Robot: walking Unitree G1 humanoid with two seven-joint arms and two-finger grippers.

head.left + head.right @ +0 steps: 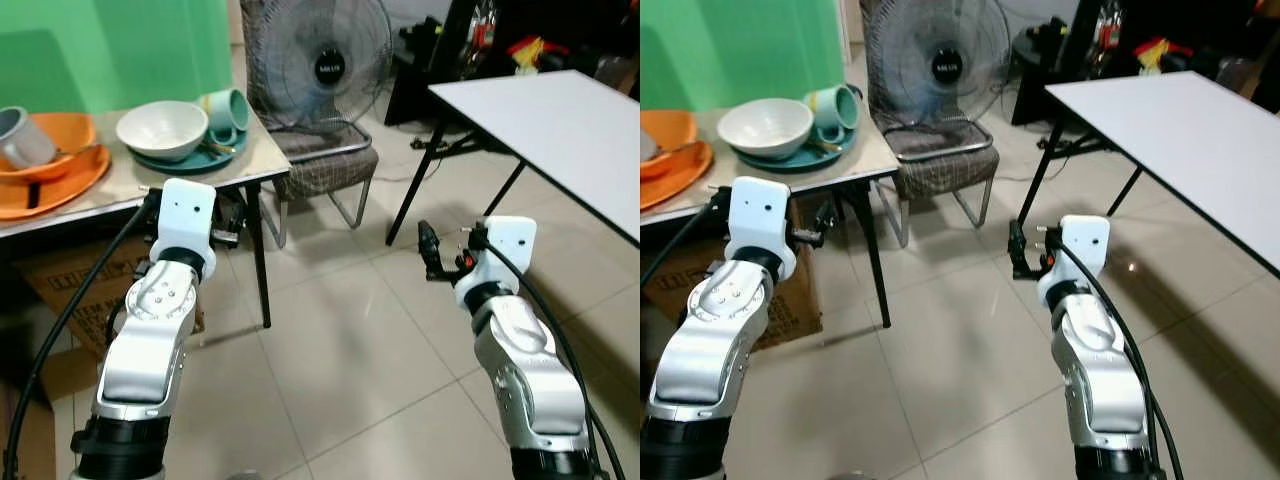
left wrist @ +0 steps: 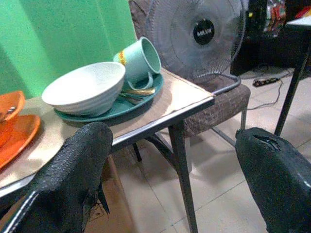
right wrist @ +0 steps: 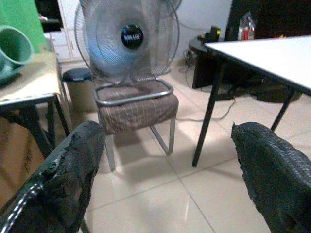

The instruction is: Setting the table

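1. Jaws: both grippers spread wide, nothing between the fingers. Left gripper (image 2: 175,179): two black, rough-textured fingers (image 2: 73,179) aimed at the near corner of the side table (image 1: 255,160). Right gripper (image 3: 167,179): matching black fingers, aimed over the floor (image 1: 340,360) toward the chair (image 1: 320,165).
2. Bowl (image 1: 162,130): white, round, ribbed outside; sits on the teal plate (image 1: 205,158), far left.
3. Mug (image 1: 228,112): pale green, handled, tipped on its side on the same plate, touching the bowl's right flank.
4. Orange dishes (image 1: 60,165): stacked at the table's left end, a grey cup (image 1: 22,138) lying in them.
5. Side table: beige top, dark metal edge and legs.
6. White table (image 1: 560,130): flat, matte, black legs; far right.
7. Fan (image 1: 318,65): round wire cage, standing on the chair's chequered brown seat, between the tables.
8. Arms: silver, both held forward with wrists raised; left just below the side table's edge, right in front of the white table.
9. Floor: glossy pale tiles.
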